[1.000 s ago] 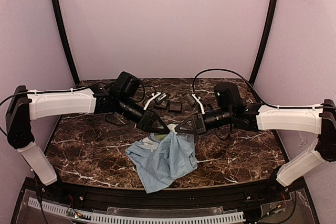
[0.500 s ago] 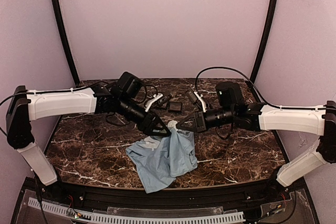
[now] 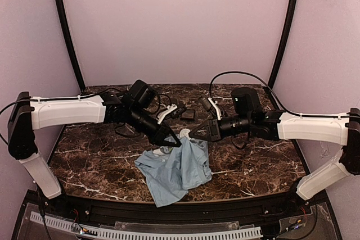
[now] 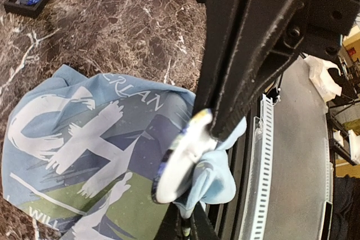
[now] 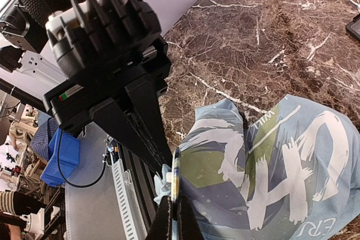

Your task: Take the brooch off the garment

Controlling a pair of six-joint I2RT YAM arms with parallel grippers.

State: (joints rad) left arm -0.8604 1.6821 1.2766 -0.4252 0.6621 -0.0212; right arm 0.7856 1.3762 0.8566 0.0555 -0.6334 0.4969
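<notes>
Brooch [image 4: 181,164] stands edge-on, off the surface [image 3: 101,155], its upper rim clamped in the closed right fingers; the left fingers pinch shut just beneath, on rim or cloth I cannot tell. Both are close together, tenting the shirt [image 3: 177,170]: apparently still pinned, ready for parting.

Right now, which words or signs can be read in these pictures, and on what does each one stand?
"ERLAN": pale letters on the blue shirt; only part of the word shows.
"WILL": at the lower edge of the same print, also cut off.
The brooch is seen edge-on; its markings cannot be read.
</notes>
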